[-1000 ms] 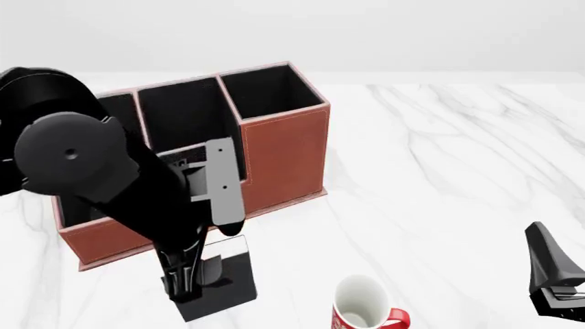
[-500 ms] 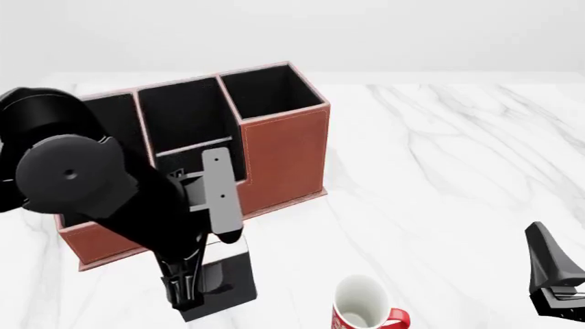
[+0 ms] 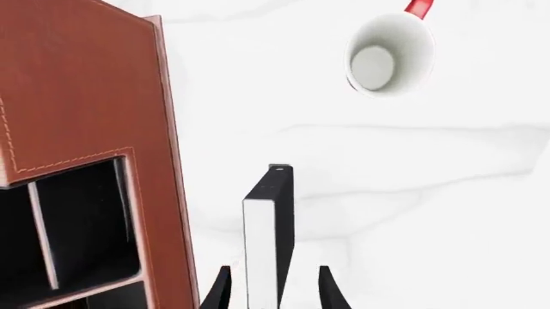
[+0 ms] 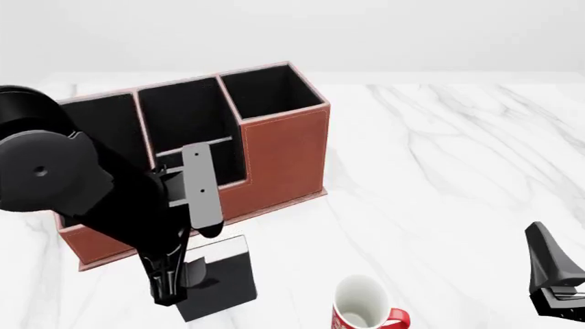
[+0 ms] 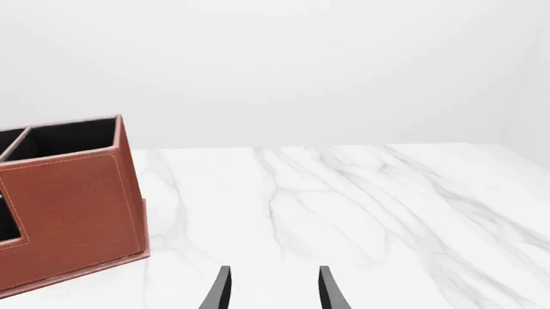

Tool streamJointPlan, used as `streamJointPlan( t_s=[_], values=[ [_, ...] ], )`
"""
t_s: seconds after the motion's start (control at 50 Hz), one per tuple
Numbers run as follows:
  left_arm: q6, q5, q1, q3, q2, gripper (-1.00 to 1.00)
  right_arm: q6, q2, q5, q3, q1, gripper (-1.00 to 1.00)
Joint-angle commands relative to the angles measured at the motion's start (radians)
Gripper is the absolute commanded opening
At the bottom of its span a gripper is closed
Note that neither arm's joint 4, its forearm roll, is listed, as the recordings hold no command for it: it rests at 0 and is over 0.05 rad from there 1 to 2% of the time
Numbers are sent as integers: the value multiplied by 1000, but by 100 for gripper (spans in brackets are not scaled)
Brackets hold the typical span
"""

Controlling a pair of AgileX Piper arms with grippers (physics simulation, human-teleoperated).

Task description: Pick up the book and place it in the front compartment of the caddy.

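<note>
Your left arm fills the left of the front view, reaching down over the low front wall of the caddy (image 4: 274, 147). Its left claw (image 4: 171, 291) points at the tabletop (image 4: 439, 171) just in front of the caddy, and your left wrist view shows that claw (image 3: 270, 293) open around the book (image 3: 268, 238): a finger (image 3: 220, 291) sits on each side of it, clear of the covers, with the white page edge facing the camera. In the front view the book (image 4: 224, 277) stands on edge, black cover showing, just beside the caddy's front wall but outside it; you cannot tell from these views whether its lower edge touches the tabletop.

The caddy (image 3: 86, 96) has tall rear boxes and a stepped-down front section, all lined in black; its near corner also shows in your right wrist view (image 5: 73, 206).

Further right, near the front edge, the white-and-red mug (image 4: 363, 308) stands upright, mouth open to the camera, well apart from the caddy and near the book. The left wrist view looks straight down into the mug (image 3: 388, 55).

At the far right your right claw (image 4: 557, 277) hangs above bare marble; its fingers (image 5: 221, 290) are spread with nothing between them.
</note>
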Motion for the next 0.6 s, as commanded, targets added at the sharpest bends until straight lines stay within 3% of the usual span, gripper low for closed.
streamJointPlan(
  t_s=[0.02, 0.6],
  values=[
    [12, 48, -12, 8, -100, 100, 1, 6, -3, 1, 6, 100],
    [11, 15, 14, 47, -110, 100, 1, 6, -3, 1, 6, 100]
  ],
)
